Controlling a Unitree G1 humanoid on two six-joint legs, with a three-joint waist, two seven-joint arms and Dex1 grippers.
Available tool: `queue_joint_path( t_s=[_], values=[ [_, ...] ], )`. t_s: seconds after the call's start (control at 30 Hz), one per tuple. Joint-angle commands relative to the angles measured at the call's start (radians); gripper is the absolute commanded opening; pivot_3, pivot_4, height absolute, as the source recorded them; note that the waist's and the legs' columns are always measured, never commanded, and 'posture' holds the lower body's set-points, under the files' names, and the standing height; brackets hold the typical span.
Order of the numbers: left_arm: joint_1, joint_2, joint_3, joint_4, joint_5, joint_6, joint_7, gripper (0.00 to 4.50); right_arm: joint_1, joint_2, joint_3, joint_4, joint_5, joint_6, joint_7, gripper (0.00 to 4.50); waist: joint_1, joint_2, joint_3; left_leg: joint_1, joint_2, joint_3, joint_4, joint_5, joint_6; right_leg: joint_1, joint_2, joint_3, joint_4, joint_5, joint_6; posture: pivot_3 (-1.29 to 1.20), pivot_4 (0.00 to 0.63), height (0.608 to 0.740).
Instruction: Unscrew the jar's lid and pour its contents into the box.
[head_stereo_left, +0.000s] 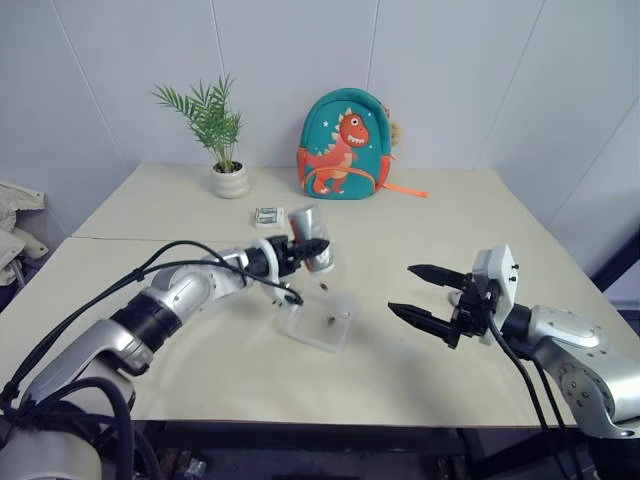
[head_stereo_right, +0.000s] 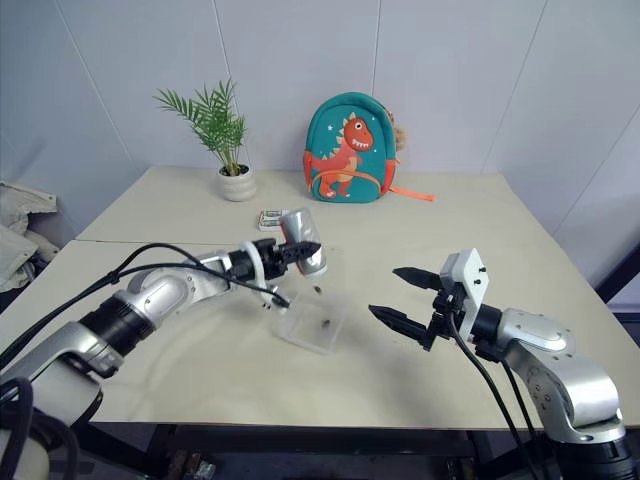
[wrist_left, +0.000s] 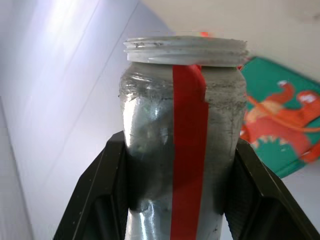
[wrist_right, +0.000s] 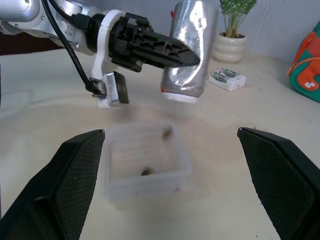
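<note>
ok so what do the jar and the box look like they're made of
The jar looks like clear plastic with a silvery glossy lining, judging by its moulded white screw thread and red strip. The box seems thin, frosted translucent plastic: the table shows faintly through its walls.

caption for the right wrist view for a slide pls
Left gripper tips the open jar mouth-down over the box, dark bits inside.

Silver-grey arms with black cables, white wrist brackets, seemingly textured black pincer fingers (wrist_right: 75, 180).
</note>
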Motion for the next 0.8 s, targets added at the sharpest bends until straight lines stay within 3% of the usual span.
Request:
queue_joint_path(
  t_s=[0.03, 0.23, 0.3, 0.43, 0.57, 0.63, 0.73, 0.8],
  values=[
    [-0.025, 0.000, -0.002, -0.006, 0.011, 0.009, 0.016, 2.00, -0.008, 0.012, -0.014, -0.026, 0.011, -0.009, -0.021, 4.49, -0.003, 0.000, 0.000, 0.000, 0.000, 0.000, 0.000, -0.001, 0.000, 0.000, 0.000, 0.000, 0.002, 0.000, 0.000, 0.00, 0.150, 0.740],
    [0.029, 0.031, 0.076, -0.043, -0.153, -0.063, -0.091, 2.00, -0.015, 0.017, -0.016, -0.025, 0.017, -0.001, -0.025, 4.49, -0.010, 0.000, 0.000, 0.000, 0.001, 0.001, 0.000, -0.003, -0.001, -0.003, 0.000, 0.000, 0.006, -0.003, 0.000, 0.00, 0.150, 0.740],
    [0.057, 0.024, 0.155, -0.018, -0.322, -0.090, -0.202, 2.00, -0.017, 0.016, -0.018, -0.025, 0.022, 0.003, -0.025, 4.49, -0.010, 0.000, 0.000, 0.000, 0.001, 0.001, 0.000, -0.003, -0.001, -0.003, 0.000, 0.000, 0.006, -0.003, 0.000, 0.00, 0.150, 0.740],
    [0.177, -0.018, 0.400, 0.004, -0.834, -0.046, -0.534, 2.00, -0.021, 0.014, -0.018, -0.025, 0.026, 0.010, -0.024, 4.49, -0.009, 0.000, 0.000, 0.001, 0.001, 0.002, 0.001, -0.003, -0.001, -0.003, 0.000, 0.001, 0.008, -0.003, -0.001, 0.00, 0.150, 0.740],
    [0.260, -0.107, 0.666, -0.069, -1.202, 0.234, -0.755, 2.00, -0.020, 0.012, -0.016, -0.023, 0.030, 0.014, -0.020, 4.49, -0.007, 0.000, 0.000, 0.001, 0.001, 0.002, 0.003, -0.003, -0.001, -0.003, 0.000, 0.000, 0.012, -0.004, -0.002, 0.00, 0.150, 0.740],
    [0.306, -0.127, 0.756, -0.117, -1.314, 0.336, -0.808, 2.00, -0.022, 0.011, -0.015, -0.026, 0.034, 0.019, -0.019, 4.49, -0.010, 0.000, 0.000, 0.001, 0.001, 0.001, 0.004, -0.003, -0.001, -0.003, 0.000, 0.001, 0.014, -0.004, -0.002, 0.00, 0.150, 0.740],
    [0.367, -0.178, 0.898, -0.195, -1.452, 0.633, -0.836, 2.00, -0.022, 0.005, -0.021, -0.033, 0.044, 0.029, -0.012, 4.49, -0.013, 0.000, 0.000, 0.002, 0.001, 0.001, 0.006, -0.003, -0.001, -0.003, 0.000, 0.001, 0.015, -0.004, -0.002, 0.00, 0.150, 0.740],
    [0.406, -0.204, 0.974, -0.227, -1.531, 0.711, -0.831, 2.00, -0.025, 0.000, -0.026, -0.036, 0.051, 0.036, -0.008, 4.49, -0.016, 0.000, 0.000, 0.002, 0.001, 0.001, 0.009, -0.003, -0.001, -0.002, 0.000, 0.001, 0.017, -0.004, -0.002, 0.00, 0.150, 0.740]
  ],
)
